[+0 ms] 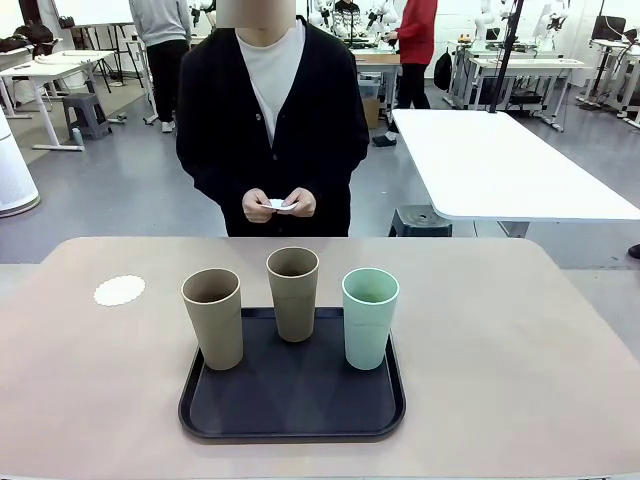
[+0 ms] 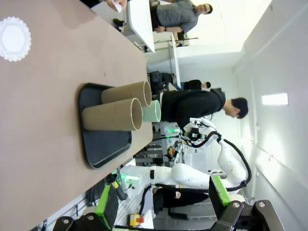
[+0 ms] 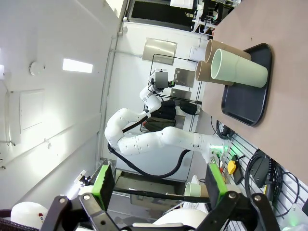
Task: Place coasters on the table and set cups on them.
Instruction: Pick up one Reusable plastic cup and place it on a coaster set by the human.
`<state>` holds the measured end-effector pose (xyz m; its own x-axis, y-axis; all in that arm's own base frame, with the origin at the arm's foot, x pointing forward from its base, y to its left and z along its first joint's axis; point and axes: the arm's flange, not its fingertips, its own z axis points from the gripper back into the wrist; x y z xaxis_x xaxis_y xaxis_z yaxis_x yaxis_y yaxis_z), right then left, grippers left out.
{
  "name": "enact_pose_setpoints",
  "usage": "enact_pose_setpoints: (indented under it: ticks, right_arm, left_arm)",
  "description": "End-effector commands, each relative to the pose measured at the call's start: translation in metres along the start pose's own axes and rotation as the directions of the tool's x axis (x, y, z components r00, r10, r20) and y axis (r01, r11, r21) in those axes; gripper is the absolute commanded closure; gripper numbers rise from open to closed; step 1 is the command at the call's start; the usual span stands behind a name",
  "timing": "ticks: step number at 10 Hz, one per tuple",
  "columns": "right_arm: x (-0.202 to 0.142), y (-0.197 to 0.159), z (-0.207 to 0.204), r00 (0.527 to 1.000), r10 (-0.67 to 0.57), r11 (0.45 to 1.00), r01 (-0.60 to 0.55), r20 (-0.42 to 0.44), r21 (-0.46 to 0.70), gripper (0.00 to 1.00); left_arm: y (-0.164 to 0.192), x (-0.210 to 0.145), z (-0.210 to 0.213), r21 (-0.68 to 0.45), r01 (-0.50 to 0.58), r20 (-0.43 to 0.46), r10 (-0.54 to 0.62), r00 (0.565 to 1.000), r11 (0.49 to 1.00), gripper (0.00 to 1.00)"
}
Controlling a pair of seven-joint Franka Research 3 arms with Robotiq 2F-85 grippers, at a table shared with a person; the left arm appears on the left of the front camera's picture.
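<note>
Green-padded left claw [image 2: 163,198] and right claw [image 3: 160,182] both hang released, jaws spread, grasping nothing. Farther out, two tan cups [image 1: 213,318] and a mint cup [image 1: 370,317] stand upright on the black tray [image 1: 290,430]. One coaster [image 1: 119,291] lies on the table [image 1: 500,350], left of the tray. The person's hands [image 1: 279,205] hold something small and white.

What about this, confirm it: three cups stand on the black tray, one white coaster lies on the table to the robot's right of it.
Wrong side: the front view shows three cups on the black tray, one white coaster on the table to the robot's left of it.
</note>
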<state>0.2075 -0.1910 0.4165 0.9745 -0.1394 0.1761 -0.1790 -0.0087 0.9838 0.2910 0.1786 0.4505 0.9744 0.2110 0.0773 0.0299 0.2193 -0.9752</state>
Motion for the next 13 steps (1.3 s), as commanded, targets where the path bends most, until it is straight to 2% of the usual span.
enact_pose_setpoints:
  ticks: [1,13]
  right_arm:
    - [-0.0002,0.0005,0.0022,1.0,0.005,1.0,-0.005,0.005,0.004,0.0]
    - [-0.0002,0.0005,0.0022,1.0,0.005,1.0,-0.005,0.005,0.004,0.0]
  left_arm:
    - [-0.0006,-0.0011,0.0037,-0.01,0.0,0.003,0.0,1.0,1.0,0.0]
    - [-0.0006,-0.0011,0.0037,-0.01,0.0,0.003,0.0,1.0,1.0,0.0]
